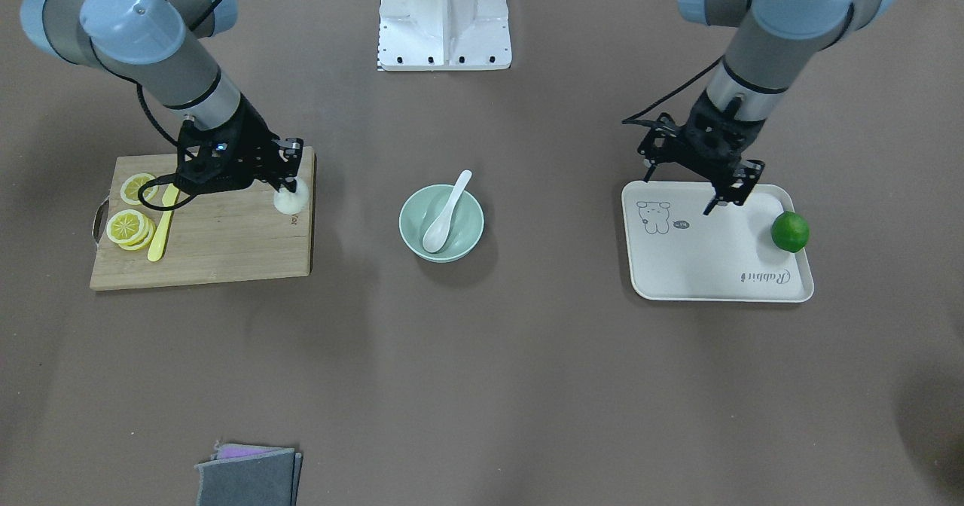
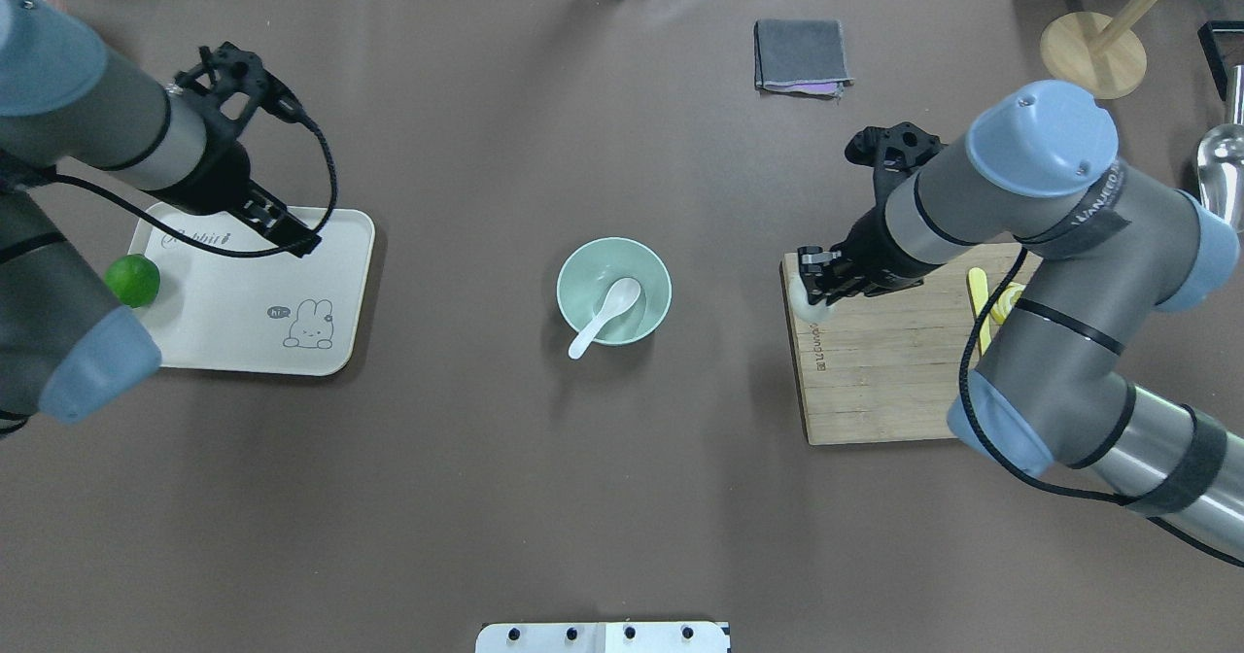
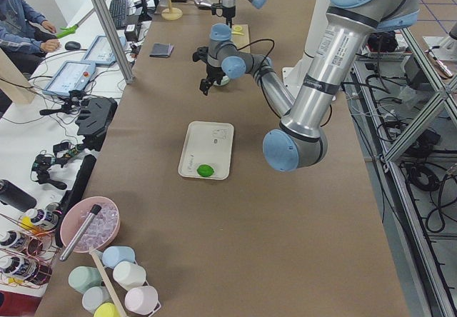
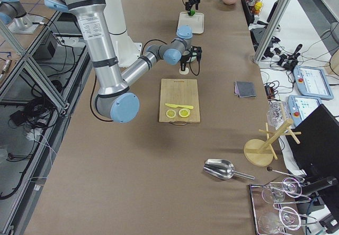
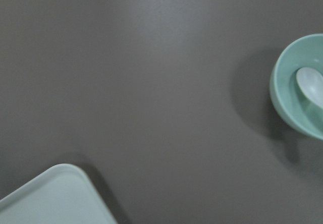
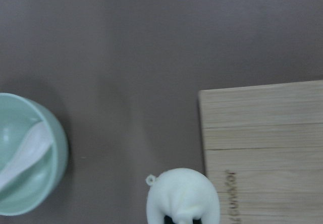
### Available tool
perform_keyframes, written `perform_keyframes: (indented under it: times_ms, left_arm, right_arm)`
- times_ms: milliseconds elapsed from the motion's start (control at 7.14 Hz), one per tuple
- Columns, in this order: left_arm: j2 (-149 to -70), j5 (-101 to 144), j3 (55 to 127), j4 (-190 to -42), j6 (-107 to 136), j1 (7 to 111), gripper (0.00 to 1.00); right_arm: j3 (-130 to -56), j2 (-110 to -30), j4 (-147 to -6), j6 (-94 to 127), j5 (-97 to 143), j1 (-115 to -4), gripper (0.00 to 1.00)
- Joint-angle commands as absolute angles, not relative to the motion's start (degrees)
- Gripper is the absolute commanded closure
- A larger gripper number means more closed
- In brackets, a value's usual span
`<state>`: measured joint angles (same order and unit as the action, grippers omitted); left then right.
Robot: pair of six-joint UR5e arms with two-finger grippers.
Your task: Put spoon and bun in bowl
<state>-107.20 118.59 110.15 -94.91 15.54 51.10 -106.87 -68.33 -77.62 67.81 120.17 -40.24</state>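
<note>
Bun [image 6: 182, 196]; tray [image 1: 700, 265] lettered "Rabbit"

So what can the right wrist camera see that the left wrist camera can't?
Only the right wrist camera shows the white bun and the wooden cutting board corner. Only the left wrist camera shows a corner of the pale tray. Both show the green bowl with the spoon scoop inside, and the brown table.

Spoon [image 1: 446, 216] in bowl [image 1: 411, 206]; bun [image 1: 292, 201] in right claw [image 1: 289, 189] at cutting board [image 1: 226, 250] edge
</note>
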Motion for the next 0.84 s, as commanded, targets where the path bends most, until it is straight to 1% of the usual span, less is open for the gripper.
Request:
perform_keyframes:
  times_ms: [0, 280, 420, 560, 700]
  left_arm:
    - [-101.6, 121.8, 109.9, -95.0, 9.0, 56.8, 0.03]
    - [-100.7, 122.1, 109.5, -94.8, 9.0, 58.1, 0.03]
    - [-100.1, 122.0, 109.6, -94.9, 9.0, 58.5, 0.03]
    - [-99.7, 122.0, 109.9, -94.9, 9.0, 58.9, 0.03]
    - [-99.5, 122.0, 109.9, -94.9, 9.1, 59.1, 0.03]
  right_arm:
    - [-102.2, -56.7, -77.7, 78.2, 113.9, -34.7, 1.00]
    - [-93.9, -47.3, -77.5, 81.8, 110.2, -31.6, 1.00]
    - [-90.5, -44.8, -77.2, 81.7, 109.9, -31.6, 1.00]
    - [-89.5, -44.4, -77.0, 81.5, 108.8, -31.3, 0.01]
    - [-90.3, -45.4, -77.0, 80.8, 107.8, -31.0, 0.00]
